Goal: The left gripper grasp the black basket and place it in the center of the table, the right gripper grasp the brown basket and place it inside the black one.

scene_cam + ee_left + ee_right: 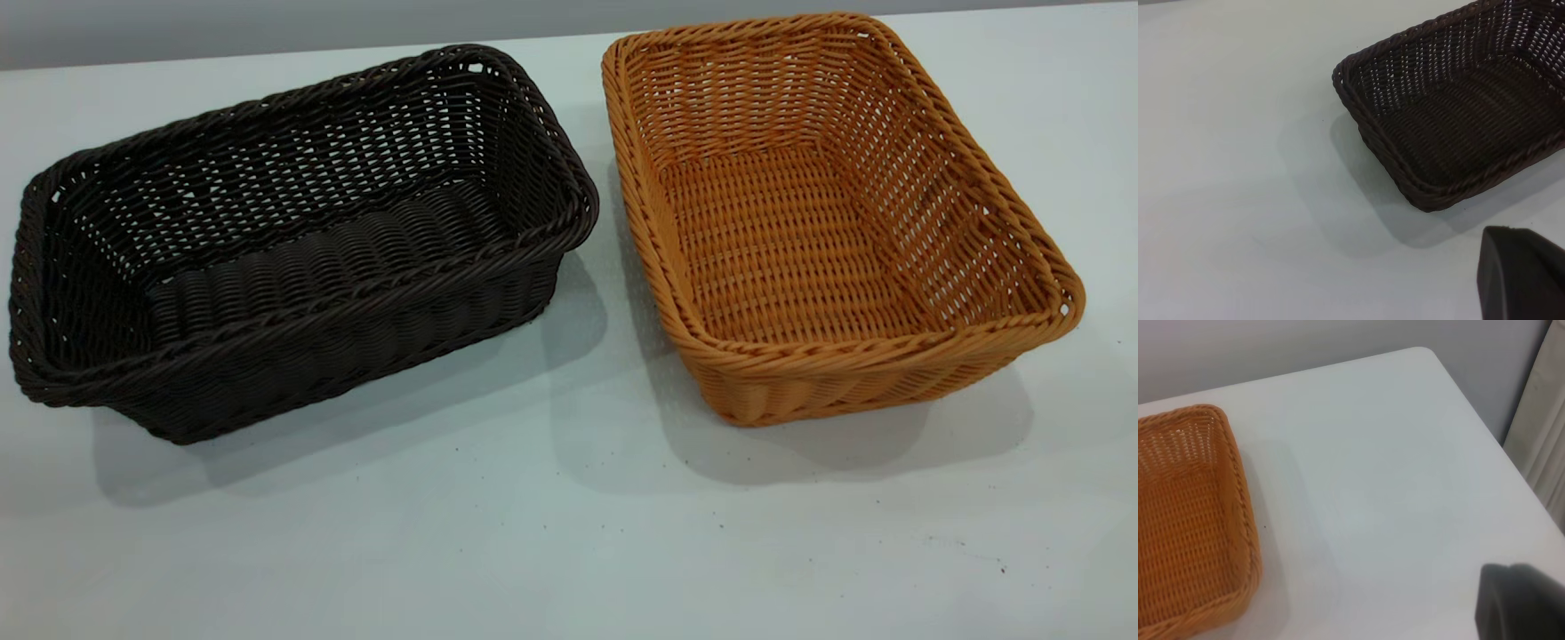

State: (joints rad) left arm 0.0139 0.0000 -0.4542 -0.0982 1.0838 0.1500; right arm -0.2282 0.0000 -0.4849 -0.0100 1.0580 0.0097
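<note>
Both grippers' dark corners (1521, 273) (1521, 603) barely visible.

A plain grey wall (267, 27) is running behind the far edge of the worktop (569, 533), showing as a narrow band in the exterior view. In the right wrist view, the same wall is standing beyond the worktop's rounded corner. A pale upright panel (1546, 420) (ribbed or folded, perhaps a curtain, hard to tell) is rising just off the worktop's side edge.
</note>
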